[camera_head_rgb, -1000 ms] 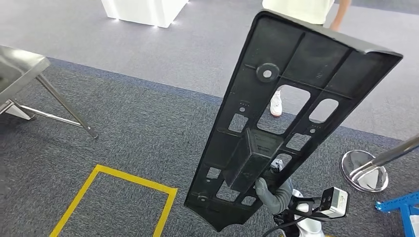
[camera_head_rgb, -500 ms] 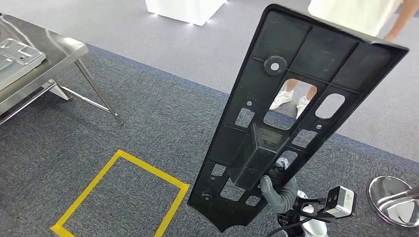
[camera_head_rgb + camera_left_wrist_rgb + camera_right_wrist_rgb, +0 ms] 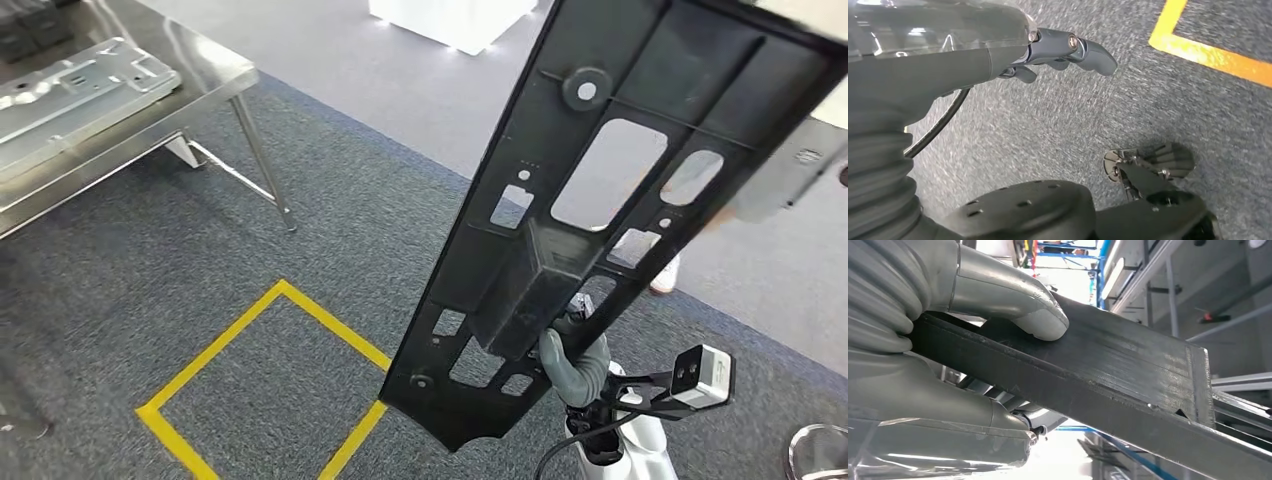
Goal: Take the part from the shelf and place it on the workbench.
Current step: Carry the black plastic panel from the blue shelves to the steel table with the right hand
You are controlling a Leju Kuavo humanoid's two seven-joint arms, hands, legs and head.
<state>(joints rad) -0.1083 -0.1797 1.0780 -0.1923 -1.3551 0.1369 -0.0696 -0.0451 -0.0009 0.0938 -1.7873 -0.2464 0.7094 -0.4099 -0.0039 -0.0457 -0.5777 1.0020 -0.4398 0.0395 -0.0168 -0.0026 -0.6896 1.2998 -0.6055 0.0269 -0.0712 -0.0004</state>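
r robot hand [image 3: 572, 362] grips part [image 3: 610, 210], long axis steeply tilted

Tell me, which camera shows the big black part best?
The head view. There the black part shows almost whole, with its ribs and cut-out holes, and the right hand grips it near the lower end. The right wrist view shows just a close piece of its edge under the thumb. The left wrist view looks down at carpet.

The left hand [image 3: 1068, 50] hangs empty over grey carpet [image 3: 1048, 125], yellow floor tape [image 3: 1208, 50] at two o'clock.
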